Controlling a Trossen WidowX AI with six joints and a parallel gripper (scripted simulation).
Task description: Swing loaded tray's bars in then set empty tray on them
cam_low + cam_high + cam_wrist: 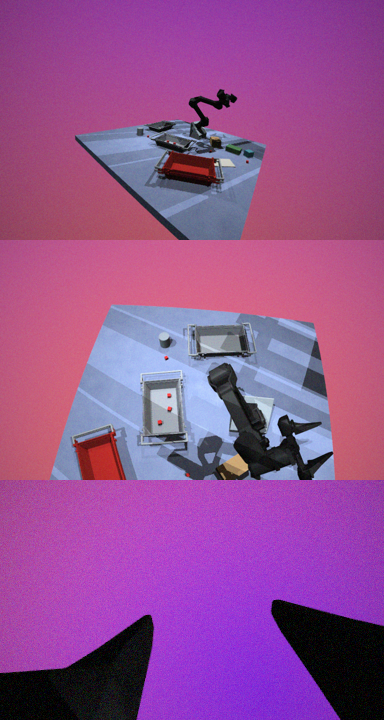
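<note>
The loaded grey tray (145,406) (170,146) stands mid-table and holds three small red blocks (169,408). Its two wire bars, the far bar (161,372) and the near bar (164,442), are swung out over its ends. The empty grey tray (220,354) (159,128) lies farther back, its bars also out. My gripper (327,438) (233,98) (212,613) is open and empty. It is raised high at the table's right side, far from both trays. The wrist view shows only the backdrop between the fingers.
A red tray (118,456) (188,176) stands at the front left. A grey cylinder (164,339) (140,131) and a loose red block (166,357) lie behind the loaded tray. A tan box (215,140), a green block (233,149) and a teal block (248,153) lie near the arm's base, and a cream sheet lies beside the red tray.
</note>
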